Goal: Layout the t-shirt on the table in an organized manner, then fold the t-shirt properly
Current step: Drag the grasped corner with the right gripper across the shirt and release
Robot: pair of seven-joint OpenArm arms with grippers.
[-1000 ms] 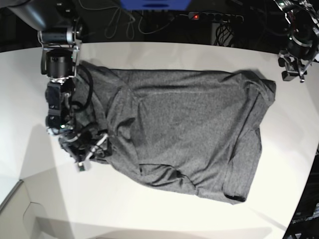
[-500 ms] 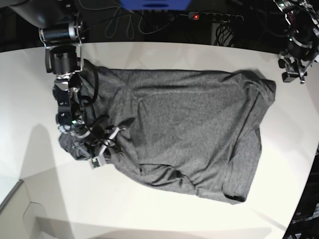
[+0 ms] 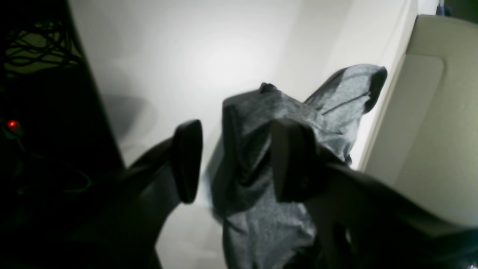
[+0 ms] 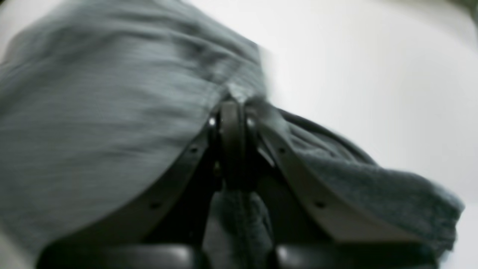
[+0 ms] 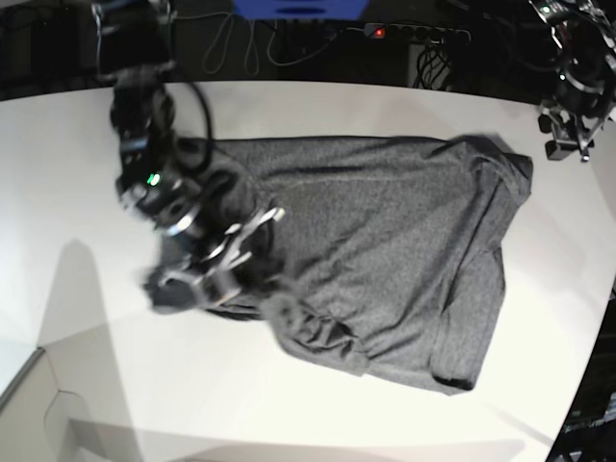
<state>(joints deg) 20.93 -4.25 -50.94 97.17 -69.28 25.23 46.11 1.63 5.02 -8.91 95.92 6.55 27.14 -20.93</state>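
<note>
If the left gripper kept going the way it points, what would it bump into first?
Probably the t-shirt. In the left wrist view the left gripper has its jaws apart, and the cloth's raised corner lies just ahead, over the table. Depth is unclear.

Right gripper's fingers (image 4: pixel 232 123) pinched on blurred t-shirt (image 4: pixel 93 123).

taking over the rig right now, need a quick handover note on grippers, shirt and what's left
Right gripper: shut on the t-shirt, pinching its bunched end on the base view's left.
Left gripper: jaws apart, holding nothing, parked off the far corner of the table.
T-shirt: spread across the table, wrinkled, one end lumped under the right arm.
Done: rough spread only.
Left: flatten the bunched end, smooth the wrinkles, then fold.
</note>
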